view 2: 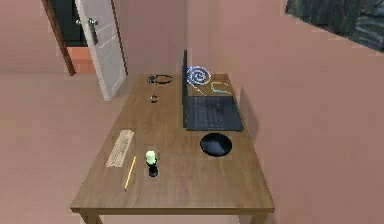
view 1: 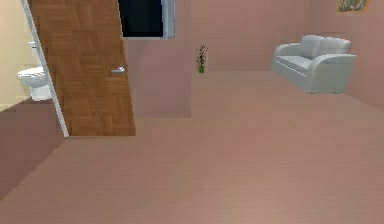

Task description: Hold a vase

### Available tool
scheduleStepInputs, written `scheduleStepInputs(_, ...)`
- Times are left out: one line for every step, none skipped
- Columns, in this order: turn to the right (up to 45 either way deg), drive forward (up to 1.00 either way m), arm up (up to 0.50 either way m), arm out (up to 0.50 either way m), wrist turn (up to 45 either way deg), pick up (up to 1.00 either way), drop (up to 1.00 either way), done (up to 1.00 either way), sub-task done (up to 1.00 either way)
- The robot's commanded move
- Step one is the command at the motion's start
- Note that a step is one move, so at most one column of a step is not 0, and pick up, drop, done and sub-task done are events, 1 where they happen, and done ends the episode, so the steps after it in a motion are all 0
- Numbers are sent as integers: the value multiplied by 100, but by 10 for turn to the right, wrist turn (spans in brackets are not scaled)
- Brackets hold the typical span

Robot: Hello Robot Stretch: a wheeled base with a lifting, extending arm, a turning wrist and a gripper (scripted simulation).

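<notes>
- Forward view, from its left: we see a white toilet [view 1: 33, 82] through a doorway, just beside an open wooden door [view 1: 85, 65].
- Past the door there is a dark window [view 1: 143, 17] high in the pink wall.
- Near the middle, a small green pot with a sprig of plant [view 1: 201, 60] stands on the floor [view 1: 220, 170] at the foot of the far wall. It may be the vase, but we cannot tell.
- Toward the right, a pale sofa [view 1: 316, 62] sits against the wall, with a framed picture [view 1: 352, 6] above it.
- Arm side view, from its left: a white door [view 2: 103, 40] stands beyond the far end of a wooden bench [view 2: 180, 195].
- On the bench's left part lie a flat pale strip [view 2: 121, 149] and a yellow pencil [view 2: 130, 172], close together.
- Just right of them stands a small dark upright thing with a pale green top [view 2: 152, 163]. We cannot tell whether this is a vase.
- Farther back lie a tiny dark object [view 2: 154, 98] and a dark loop [view 2: 160, 79].
- Right of the middle, an open laptop [view 2: 210, 108] rests on the bench, with a round black disc [view 2: 216, 145] just in front of it.
- A dark painting [view 2: 340, 15] hangs on the wall at the right.
- We cannot tell the claw's state.
</notes>
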Motion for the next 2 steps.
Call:
scheduleStepInputs(0,0,34,0,0,0,0,0,0)
scheduleStepInputs(0,0,0,38,0,0,0,0,0)
